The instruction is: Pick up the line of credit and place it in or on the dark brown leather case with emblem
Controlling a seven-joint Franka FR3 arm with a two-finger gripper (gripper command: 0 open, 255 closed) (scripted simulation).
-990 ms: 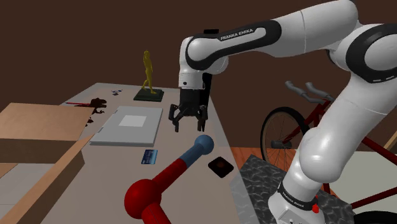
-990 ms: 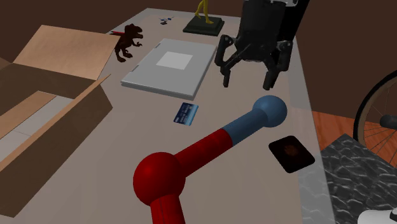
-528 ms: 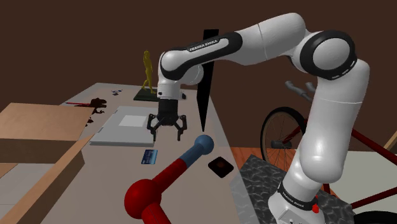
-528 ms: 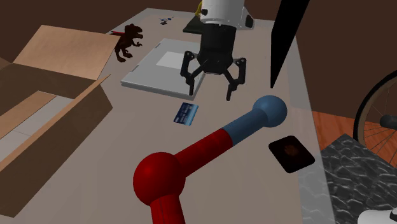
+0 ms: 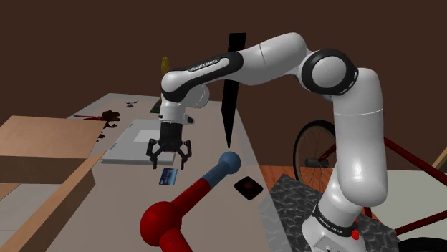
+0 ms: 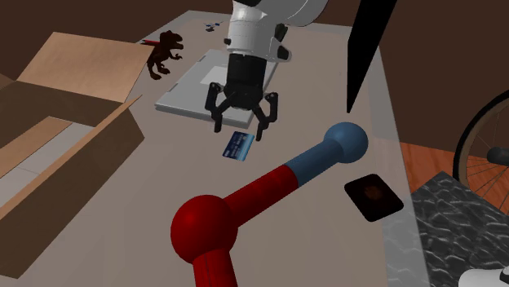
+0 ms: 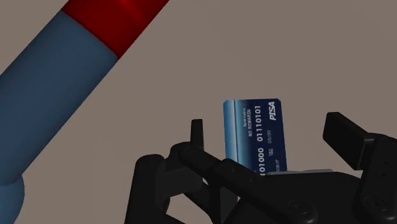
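shoulder view: the claw (image 5: 169, 162) has swung down to hover just above the blue card (image 5: 168, 176), spread wide and holding nothing, so grasping looks next.

Blue card (image 6: 238, 146) flat; dark square case (image 6: 374, 196) well apart
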